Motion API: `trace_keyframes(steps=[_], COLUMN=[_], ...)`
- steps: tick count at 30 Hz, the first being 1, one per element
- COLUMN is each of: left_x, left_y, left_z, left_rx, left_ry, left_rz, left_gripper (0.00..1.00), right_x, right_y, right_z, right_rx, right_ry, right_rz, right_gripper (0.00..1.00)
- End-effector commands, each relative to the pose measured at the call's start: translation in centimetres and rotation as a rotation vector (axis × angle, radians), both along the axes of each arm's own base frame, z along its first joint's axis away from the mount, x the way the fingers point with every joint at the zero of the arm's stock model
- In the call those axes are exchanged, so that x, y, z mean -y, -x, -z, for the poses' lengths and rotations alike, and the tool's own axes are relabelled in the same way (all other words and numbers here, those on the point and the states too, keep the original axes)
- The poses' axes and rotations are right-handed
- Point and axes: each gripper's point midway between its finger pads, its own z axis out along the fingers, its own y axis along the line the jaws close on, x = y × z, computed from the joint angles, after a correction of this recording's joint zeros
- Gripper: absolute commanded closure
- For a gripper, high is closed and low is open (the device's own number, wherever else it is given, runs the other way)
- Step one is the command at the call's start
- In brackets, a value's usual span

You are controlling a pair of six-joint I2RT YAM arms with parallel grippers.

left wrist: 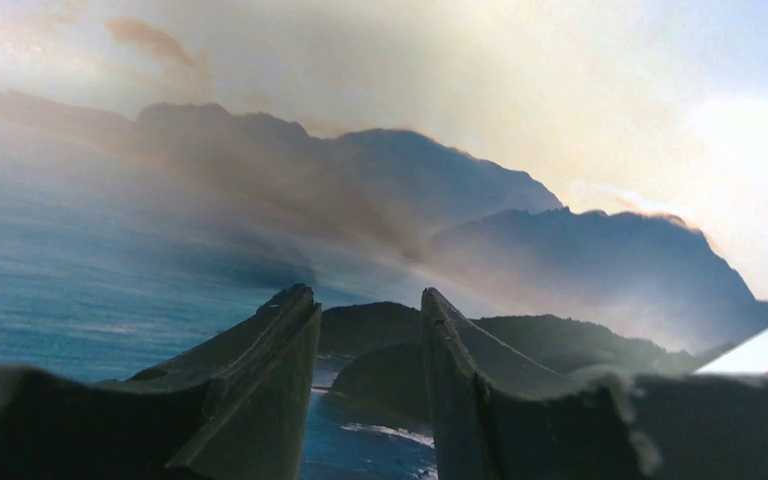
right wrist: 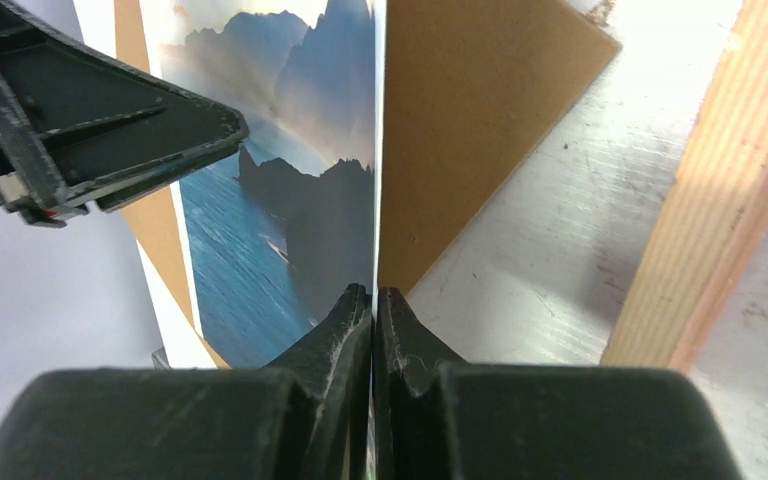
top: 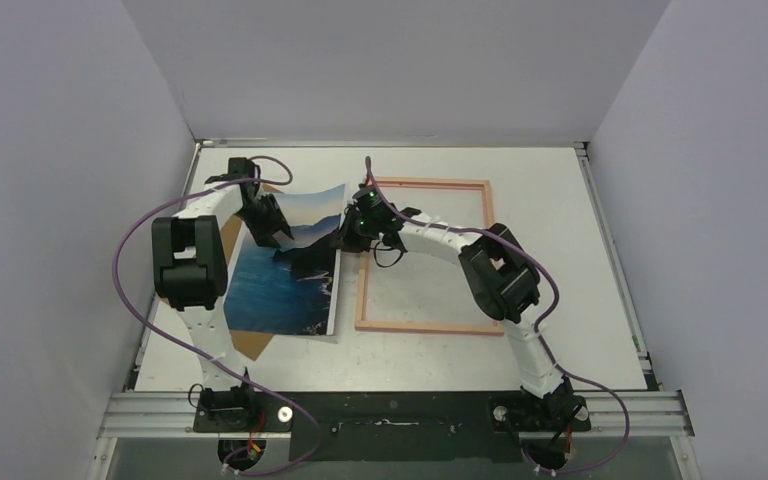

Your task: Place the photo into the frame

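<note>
We pinch a thin, bendy photo (right wrist: 260, 250) by its edge, left of the frame (top: 362, 290).
Right jaws closed on that raised edge; left jaws apart above the print, holding nothing. Light and floppy, we judge, so an edge grip suits. It droops onto a brown backing board (top: 250, 345) on the scuffed white bench (top: 580, 250); pale walls (top: 380, 60) stand close beyond.

No legible writing, label, brand, number or sign in any of the three views. The photo (top: 282, 285) carries printed scenery only, sea and mountains, with no caption or mark on its white border. The frame (top: 430, 326) shows bare wood grain in the right wrist view, with no stamp or sticker.
</note>
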Motion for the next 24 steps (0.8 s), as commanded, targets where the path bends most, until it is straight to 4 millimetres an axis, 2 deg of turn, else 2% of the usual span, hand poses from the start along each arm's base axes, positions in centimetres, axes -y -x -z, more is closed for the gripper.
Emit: trace_keyframes(steps=[1, 4, 5, 8, 14, 20, 24], left_x=[0.5, 2.8, 3.5, 6.1, 11.6, 14.9, 17.7], left_y=[-1.8, -1.3, -1.0, 0.4, 4.3, 7.5, 9.2], left_z=[-7.1, -10.7, -11.9, -15.2, -20.7, -24.1, -24.6], left_rx=[0.183, 0.296, 0.343, 0.492, 0.773, 0.936, 1.034], left_ry=[-0.030, -0.044, -0.051, -0.079, -0.065, -0.031, -0.033], left_rz=[0.080, 0.161, 0.187, 0.293, 0.495, 0.640, 0.767], left_gripper=[0.58, 0.52, 0.50, 0.44, 0.39, 0.38, 0.37], right_x=[1.0, 2.9, 3.6, 5.4, 9.1, 10.9, 11.6], right_y=[-1.9, -2.0, -2.0, -2.1, -1.7, -0.9, -0.3], right_z=[-8.2, -10.4, -11.7, -13.8, -15.8, -17.7, -18.0], right_rx=[0.141, 0.141, 0.143, 0.119, 0.081, 0.087, 0.068], right_ry=[-0.063, -0.043, -0.050, -0.070, -0.050, -0.042, -0.033], right_rz=[0.054, 0.115, 0.139, 0.199, 0.307, 0.351, 0.373], right_gripper=[1.00, 1.00, 1.00, 1.00, 1.00, 1.00, 1.00])
